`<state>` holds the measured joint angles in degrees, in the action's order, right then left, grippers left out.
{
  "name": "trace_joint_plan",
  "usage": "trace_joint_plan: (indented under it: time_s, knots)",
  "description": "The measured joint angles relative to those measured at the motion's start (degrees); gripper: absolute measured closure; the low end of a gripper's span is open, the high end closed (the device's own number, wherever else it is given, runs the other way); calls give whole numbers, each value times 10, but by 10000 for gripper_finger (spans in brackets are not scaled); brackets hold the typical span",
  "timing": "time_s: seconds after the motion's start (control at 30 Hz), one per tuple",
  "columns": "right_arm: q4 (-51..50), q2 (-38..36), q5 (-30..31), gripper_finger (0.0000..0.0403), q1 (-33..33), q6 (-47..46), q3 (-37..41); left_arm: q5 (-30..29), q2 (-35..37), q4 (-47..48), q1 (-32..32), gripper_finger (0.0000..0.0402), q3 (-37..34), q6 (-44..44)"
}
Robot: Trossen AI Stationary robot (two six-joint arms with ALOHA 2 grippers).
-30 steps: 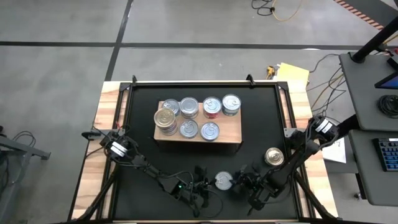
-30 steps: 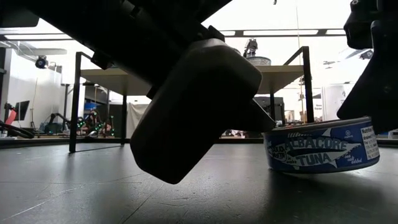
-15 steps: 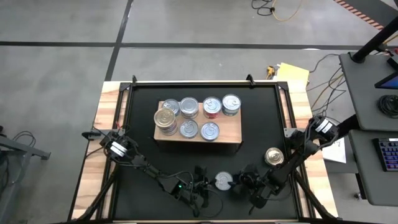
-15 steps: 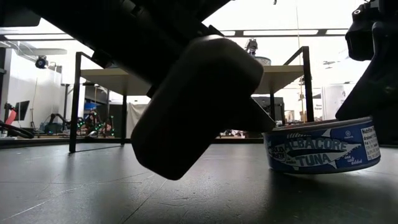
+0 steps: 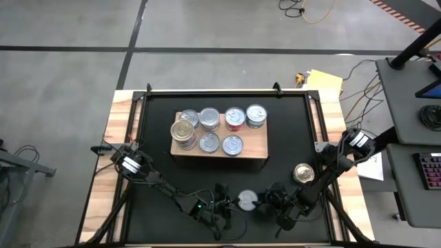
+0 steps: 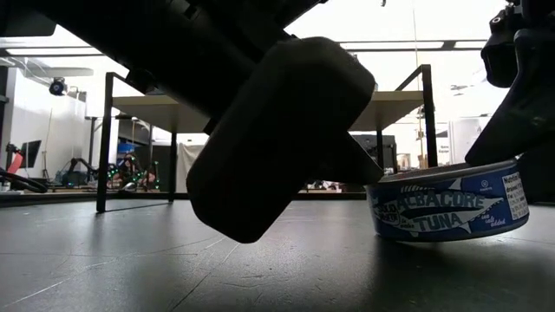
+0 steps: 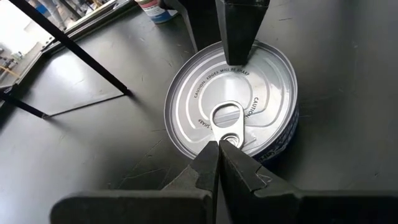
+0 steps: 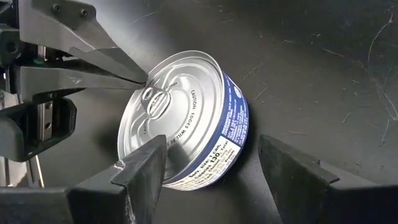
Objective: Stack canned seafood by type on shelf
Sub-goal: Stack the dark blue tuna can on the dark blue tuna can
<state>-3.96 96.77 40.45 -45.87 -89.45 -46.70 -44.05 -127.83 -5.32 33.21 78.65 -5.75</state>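
- Black mat covers the table in the high view. The light-wood shelf sits toward the far edge at the middle, carrying seven tins in two rows. One gold-lidded tin stands loose near the right edge. A silver-lidded tuna can lies at the near edge, between the left gripper and the right gripper.
- Low view: the tuna can, blue label reading albacore tuna, appears tipped slightly, one side of its base off the mat. A dark arm body fills the foreground.
- Left wrist view: the left gripper, fingers pressed together, has its tip on the silver lid beside the pull tab. One finger of the other arm rests over the opposite rim.
- Right wrist view: the right gripper stands with fingers apart, one finger overlapping the lid, the other clear of the can wall. The can is not clamped.
- Judgement: the step in hand is seating the right gripper's hold on this can. Recommended: let the can settle flat, centre both fingers across the side wall, close squarely. The left tip should steady the lid, not push, or the can may skid or tip.
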Motion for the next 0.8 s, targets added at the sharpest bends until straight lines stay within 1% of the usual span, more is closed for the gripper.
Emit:
trace_joint_plan:
  time_s: [0.27,0.37,0.63,0.7,0.8]
  knots:
    - [11,0,1,152,0,-5,0,3,-1,-13,0,401,-1,-9]
    - [40,0,1,154,1,14,0,17,-1,-13,-2,401,-1,-10]
    - [62,1,2,155,2,70,0,10,-4,-23,-2,402,7,4]
    - [62,3,2,160,2,84,0,9,-4,-24,-2,402,10,7]
    - [61,3,4,182,2,98,0,4,-4,-25,-2,402,12,8]
